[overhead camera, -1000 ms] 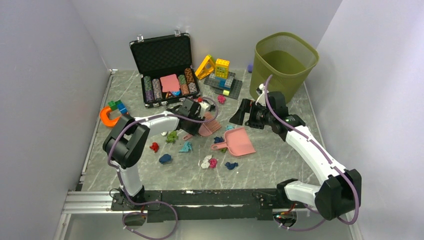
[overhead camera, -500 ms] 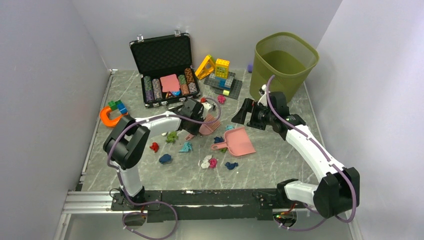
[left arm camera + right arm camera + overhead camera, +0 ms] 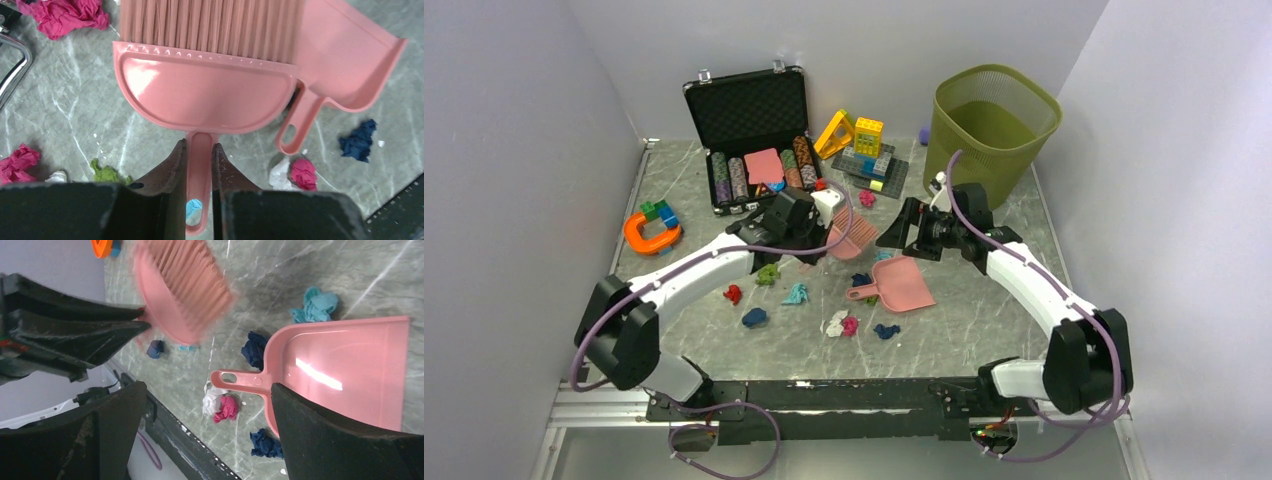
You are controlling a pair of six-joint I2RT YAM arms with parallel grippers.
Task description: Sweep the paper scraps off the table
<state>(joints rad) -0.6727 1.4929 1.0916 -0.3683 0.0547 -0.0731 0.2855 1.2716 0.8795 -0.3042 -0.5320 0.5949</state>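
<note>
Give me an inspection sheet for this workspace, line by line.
Surface: grey marble table, littered, not yet swept.
Job's things: paper scraps scattered mid-table; pink brush held by its handle; pink dustpan lying flat, empty.
Clutter: open case of poker chips, building blocks, orange horseshoe toy, green bin at the far right.
Grippers: left gripper shut on the brush handle; right gripper open, hovering above the dustpan.
Cables: purple cables run along both arms; no snag seen.
Surroundings: light walls on three sides; metal rail at the near edge.
</note>
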